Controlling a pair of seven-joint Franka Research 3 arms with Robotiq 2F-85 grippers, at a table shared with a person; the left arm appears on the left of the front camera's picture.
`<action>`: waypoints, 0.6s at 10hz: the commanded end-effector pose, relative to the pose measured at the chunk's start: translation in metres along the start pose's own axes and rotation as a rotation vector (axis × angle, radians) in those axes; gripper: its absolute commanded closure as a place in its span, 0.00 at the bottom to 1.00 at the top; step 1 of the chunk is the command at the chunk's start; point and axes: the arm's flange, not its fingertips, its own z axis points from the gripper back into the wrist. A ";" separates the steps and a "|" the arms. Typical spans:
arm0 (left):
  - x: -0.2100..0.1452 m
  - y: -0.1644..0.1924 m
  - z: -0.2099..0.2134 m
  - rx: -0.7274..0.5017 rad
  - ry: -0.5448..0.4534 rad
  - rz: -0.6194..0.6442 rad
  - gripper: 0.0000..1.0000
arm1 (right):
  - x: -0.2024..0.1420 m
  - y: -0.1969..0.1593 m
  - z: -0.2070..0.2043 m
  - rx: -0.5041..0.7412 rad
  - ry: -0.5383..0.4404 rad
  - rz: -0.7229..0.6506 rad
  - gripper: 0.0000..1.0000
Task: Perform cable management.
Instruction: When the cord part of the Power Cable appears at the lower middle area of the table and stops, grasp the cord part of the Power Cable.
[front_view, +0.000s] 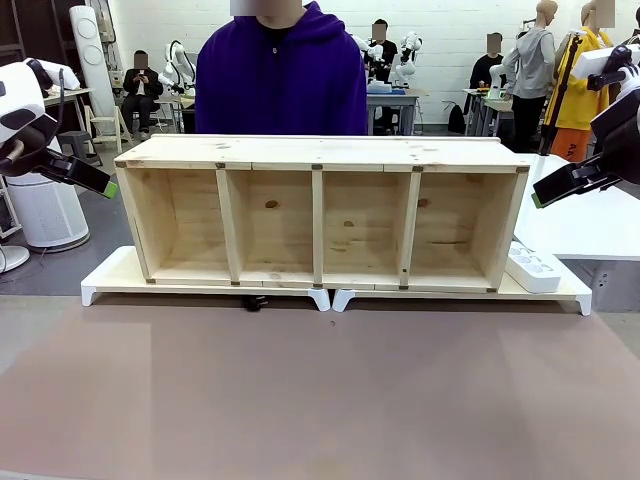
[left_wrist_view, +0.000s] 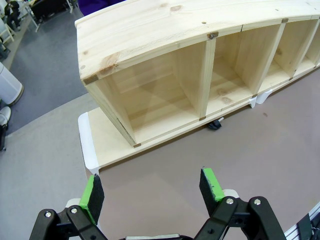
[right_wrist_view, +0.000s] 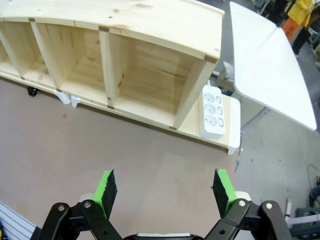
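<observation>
A small black end of the cable (front_view: 253, 303) pokes out from under the front edge of the wooden shelf (front_view: 320, 152), between the first and second compartments. The same black end shows in the left wrist view (left_wrist_view: 215, 124) and the right wrist view (right_wrist_view: 33, 91); the rest of the cable is hidden. My left gripper (front_view: 98, 183) hovers open at the shelf's left end, well above the mat, with nothing between its green pads (left_wrist_view: 92, 192). At the shelf's right end, my right gripper (front_view: 547, 193) is likewise open and holds nothing, its pads (right_wrist_view: 106, 187) spread wide.
The four-compartment shelf stands on white risers (front_view: 110, 280). A white power strip (front_view: 533, 268) lies on the riser by the shelf's right end (right_wrist_view: 213, 111). A person in a purple hoodie (front_view: 280, 85) stands behind the shelf. A white table (front_view: 590, 225) adjoins at the right.
</observation>
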 end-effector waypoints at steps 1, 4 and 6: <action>0.001 -0.002 0.001 0.011 0.001 0.013 0.00 | 0.001 0.001 -0.001 -0.012 -0.002 -0.014 0.00; 0.001 -0.002 0.001 0.011 0.001 0.013 0.00 | 0.001 0.001 -0.001 -0.012 -0.002 -0.014 0.00; 0.001 -0.002 0.001 0.011 0.001 0.013 0.00 | 0.001 0.001 -0.001 -0.012 -0.002 -0.014 0.00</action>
